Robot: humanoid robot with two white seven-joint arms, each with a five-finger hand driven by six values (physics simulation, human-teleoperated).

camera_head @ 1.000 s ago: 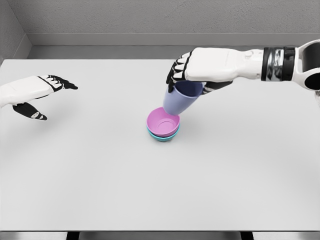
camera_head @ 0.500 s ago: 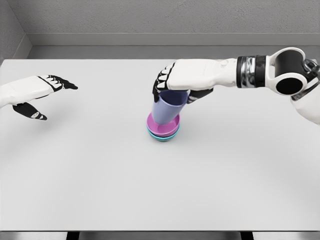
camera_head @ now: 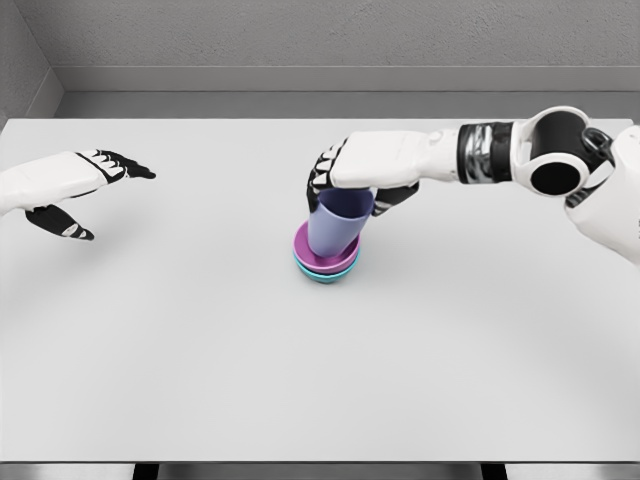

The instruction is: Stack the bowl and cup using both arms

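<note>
Teal bowl (camera_head: 325, 275) sits mid-table (camera_head: 300, 380), pink bowl (camera_head: 322, 254) nested in it. Lavender cup (camera_head: 337, 222) is held tilted in the pink bowl, base down inside. Right hand (camera_head: 352, 178) is over the cup, fingers wrapped around its rim, clamped on it. Left hand (camera_head: 62, 185) is well apart at the left edge, fingers spread, holding nothing, above the table.

Legible text, labels, brands, numbers, signs: none. No marking can be read on the cup (camera_head: 338, 222), the stacked bowls (camera_head: 326, 262), the table (camera_head: 200, 350), the wall at the upper edge of the frame, or either arm's casing.
</note>
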